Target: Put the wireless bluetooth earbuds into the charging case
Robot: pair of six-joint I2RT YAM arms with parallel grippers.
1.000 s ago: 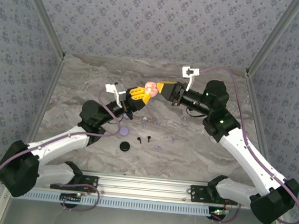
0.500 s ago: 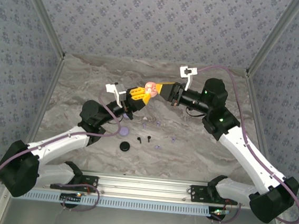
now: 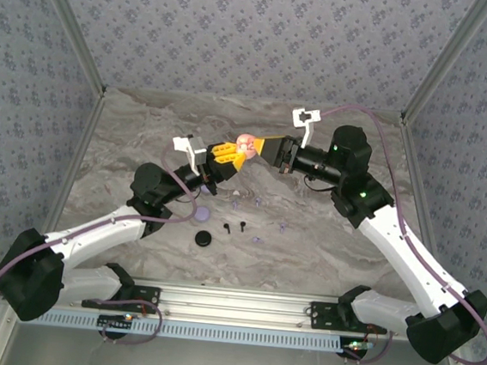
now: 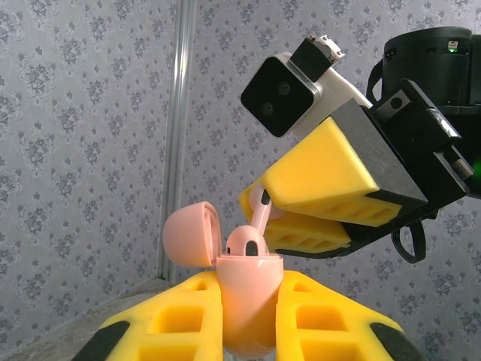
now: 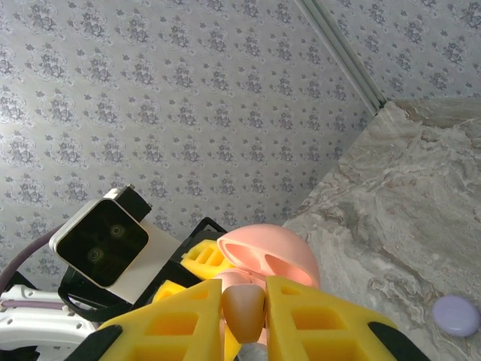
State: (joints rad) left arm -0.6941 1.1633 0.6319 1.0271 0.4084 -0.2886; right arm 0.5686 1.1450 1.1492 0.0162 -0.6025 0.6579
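Above the far middle of the table (image 3: 323,251), the left gripper (image 3: 229,153) is clamping the open pink case (image 4: 248,286) upright. The right gripper (image 3: 261,144) is pinching a pale pink earbud (image 4: 261,214) at the case's mouth, seemingly not seated yet. Other earbuds (image 3: 241,228) are lying loose near the table's middle, so most of the job is remaining.

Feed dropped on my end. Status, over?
Left gripper shut on pink charging case, lid open, held aloft. Right gripper shut on pale pink earbud at case mouth; seated or not, cannot tell. Nothing between them.
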